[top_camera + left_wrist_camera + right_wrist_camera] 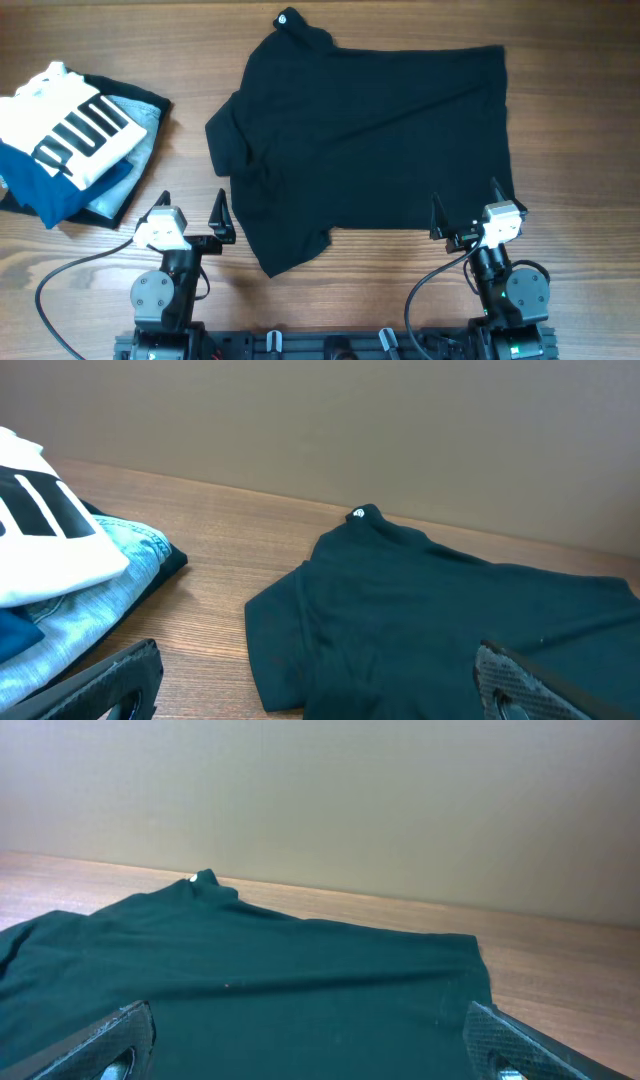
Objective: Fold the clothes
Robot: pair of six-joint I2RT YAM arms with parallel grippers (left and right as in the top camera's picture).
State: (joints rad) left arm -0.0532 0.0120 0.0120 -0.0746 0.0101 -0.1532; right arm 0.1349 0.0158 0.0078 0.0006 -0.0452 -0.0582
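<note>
The black T-shirt [370, 140] lies spread on the wooden table, partly folded, with a small white logo [286, 17] at its far edge. It also shows in the left wrist view [430, 620] and the right wrist view [270, 990]. My left gripper [192, 208] is open and empty, just left of the shirt's near-left corner. My right gripper [465, 205] is open and empty at the shirt's near-right edge. In the wrist views the left gripper [320, 685] and right gripper [320, 1040] show wide-apart fingers above the fabric.
A pile of folded garments [70, 140], white with black stripes on top of blue and grey ones, sits at the left of the table; it shows in the left wrist view [50, 570]. A wall rises behind the table's far edge.
</note>
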